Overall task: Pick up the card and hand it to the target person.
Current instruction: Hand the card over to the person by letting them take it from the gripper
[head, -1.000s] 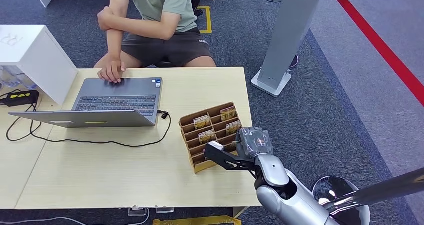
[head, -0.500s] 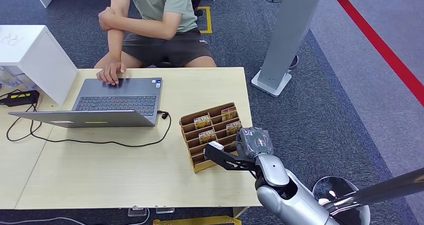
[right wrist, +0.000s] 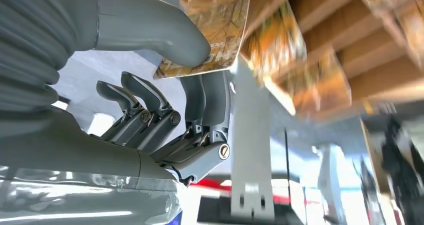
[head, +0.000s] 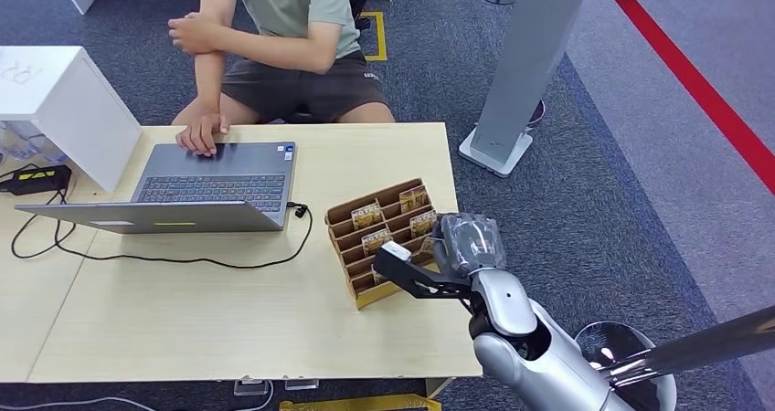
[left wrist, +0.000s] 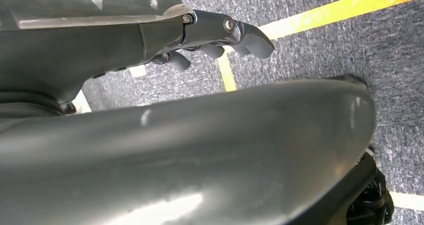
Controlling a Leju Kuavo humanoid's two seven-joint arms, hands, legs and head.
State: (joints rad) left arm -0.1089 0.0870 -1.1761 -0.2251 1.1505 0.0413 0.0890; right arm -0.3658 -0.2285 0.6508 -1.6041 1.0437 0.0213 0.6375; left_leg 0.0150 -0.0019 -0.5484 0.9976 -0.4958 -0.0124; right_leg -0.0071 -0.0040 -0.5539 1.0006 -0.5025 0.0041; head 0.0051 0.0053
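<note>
A wooden card holder (head: 382, 239) with several patterned cards stands on the table's near right part. My right hand (head: 442, 263) is at its near right corner. In the right wrist view the thumb (right wrist: 165, 35) presses a patterned card (right wrist: 220, 15) against the fingers (right wrist: 210, 100), close beside the holder's slots (right wrist: 325, 50). I cannot tell whether the card is clear of its slot. The person (head: 288, 27) sits at the table's far side, one hand on the laptop. My left hand (left wrist: 220, 32) hangs over the carpet and holds nothing.
An open laptop (head: 215, 187) with a black cable sits on the wooden table (head: 201, 310) to the left. A white box (head: 64, 100) stands at the far left. A grey pillar stand (head: 525, 73) rises off the table's right side, beside a red barrier belt.
My right hand has risen a little, and the card holder has shifted slightly with it. The person's raised hand has moved a little.
</note>
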